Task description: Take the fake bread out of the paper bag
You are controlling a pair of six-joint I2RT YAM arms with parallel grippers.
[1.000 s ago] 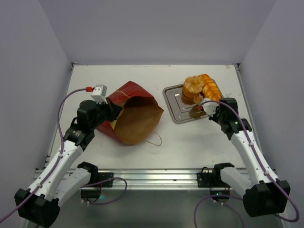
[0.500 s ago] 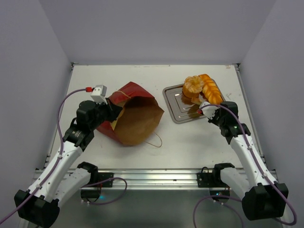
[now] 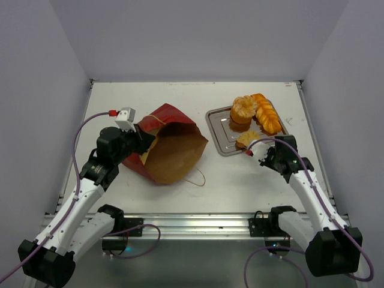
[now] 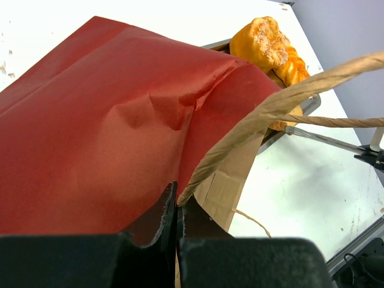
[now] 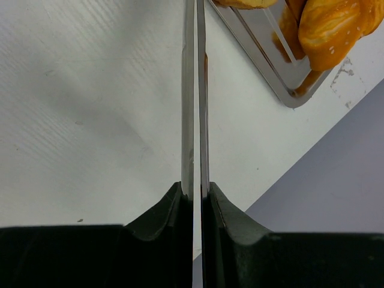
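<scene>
The metal tray [image 3: 224,135] lies on the desk [image 3: 240,180], and I place the bread from the bag onto it. The fake bread [image 3: 255,113] I can see is all on that tray. A round bun [image 3: 243,109] sits at its far side. A braided loaf [image 3: 267,115] lies along its right side, touching the bun. A smaller pale piece [image 3: 246,139] rests at its near edge.

My right end effector [image 3: 254,150] hangs just off the tray's near edge, right beside that pale piece. From my wrist its two fingers [image 5: 188,108] stand pressed almost together, with a pair of long metal tongs held between them. The tongs' tips run out of the top of the wrist view, so I cannot tell whether they touch the piece.

The paper bag [image 3: 174,150] lies on its side to the left of the tray, just apart from its left rim. It is dark red outside, with the brown inside turned upward. Its mouth opens toward the tray and the near edge of the desk. My left end effector [image 3: 143,142] is on the side of the bag away from the tray. It is clamped tight on the bag's rim, where one string handle [image 4: 270,108] meets the paper. That handle stretches from my fingers toward the tray. The other handle [image 3: 195,177] lies looped on the desk at the bag's near side.
</scene>
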